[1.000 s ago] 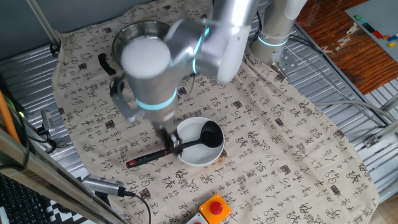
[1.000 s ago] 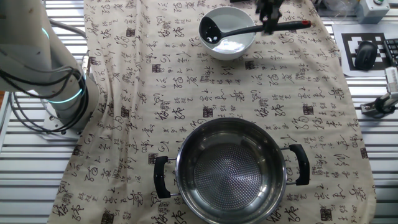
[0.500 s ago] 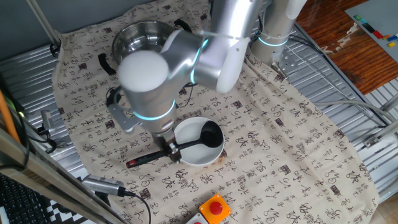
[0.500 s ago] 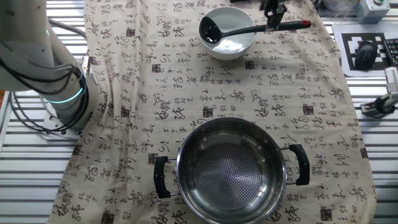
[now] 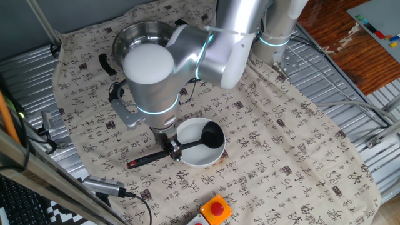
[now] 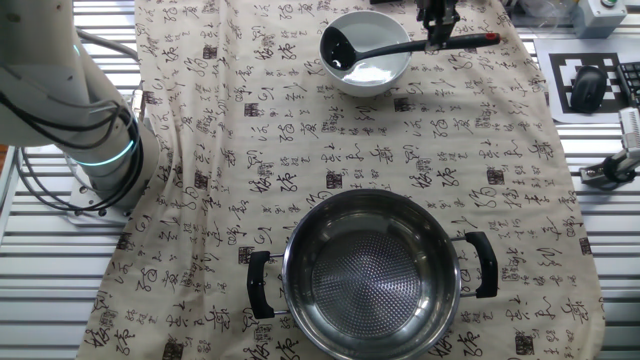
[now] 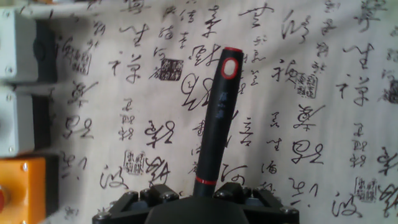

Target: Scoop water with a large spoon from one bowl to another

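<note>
One fixed view: arm bent low over the worktop [image 5: 294, 150], which is covered by a cloth printed with black characters. Gripper [image 5: 173, 150] sits at the near-left rim of the white bowl [image 5: 199, 152], half open at the ladle [image 5: 187, 147] mid-handle. Ladle scoop rests inside the bowl, right half; handle runs out over the rim to the left, red end over the cloth. Steel pot [image 5: 140, 39] is at the far left of the cloth, well apart from the bowl, partly hidden by the arm. Orange button box [image 5: 215, 209] at the near edge, near the bowl.

Other fixed view: bowl [image 6: 366, 52] at the top, pot [image 6: 372, 272] at the bottom centre, well apart, two black side handles out left and right. Pot inside looks shiny, perforated-pattern base; water level cannot be told. Ladle [image 6: 400, 47] lies across the bowl, scoop at the bowl's left side, handle out over the right rim. Gripper [image 6: 438, 30] comes down from the top edge onto the handle, just right of the bowl.

Hand view: handle [image 7: 214, 124] runs up from between the fingers [image 7: 149, 196], red-ringed end at top. Jaws half open around the handle at its lower red band. Cloth beneath; grey and orange boxes [image 7: 22, 112] at the left edge.
</note>
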Available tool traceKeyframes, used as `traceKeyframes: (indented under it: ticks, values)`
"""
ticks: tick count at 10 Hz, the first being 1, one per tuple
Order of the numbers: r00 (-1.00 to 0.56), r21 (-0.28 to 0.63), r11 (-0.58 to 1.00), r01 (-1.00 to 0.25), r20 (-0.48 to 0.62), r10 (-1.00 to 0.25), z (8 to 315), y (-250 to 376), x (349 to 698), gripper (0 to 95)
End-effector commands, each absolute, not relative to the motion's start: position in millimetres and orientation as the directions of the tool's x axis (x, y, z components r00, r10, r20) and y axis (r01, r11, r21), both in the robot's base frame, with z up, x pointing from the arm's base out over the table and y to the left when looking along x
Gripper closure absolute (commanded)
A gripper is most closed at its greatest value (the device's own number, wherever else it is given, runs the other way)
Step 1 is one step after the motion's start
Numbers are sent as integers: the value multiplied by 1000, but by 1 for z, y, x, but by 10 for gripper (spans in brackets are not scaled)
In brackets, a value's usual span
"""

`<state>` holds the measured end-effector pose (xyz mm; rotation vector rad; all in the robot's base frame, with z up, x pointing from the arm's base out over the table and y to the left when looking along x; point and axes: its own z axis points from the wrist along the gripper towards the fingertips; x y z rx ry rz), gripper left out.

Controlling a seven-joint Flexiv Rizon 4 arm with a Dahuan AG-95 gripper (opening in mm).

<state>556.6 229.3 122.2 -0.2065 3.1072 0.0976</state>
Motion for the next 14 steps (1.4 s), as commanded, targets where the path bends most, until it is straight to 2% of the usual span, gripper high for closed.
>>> traceKeyframes:
  ticks: [1,5,10,14]
  values:
    - [-996,65,995,-78,-41,-75,122,227,555,380]
    - [-997,75,995,-60,-47,-57,110,224,562,380]
    - [-997,108,992,-71,-51,-66,109,229,587,380]
    - [-994,106,989,-103,-43,-99,107,230,589,380]
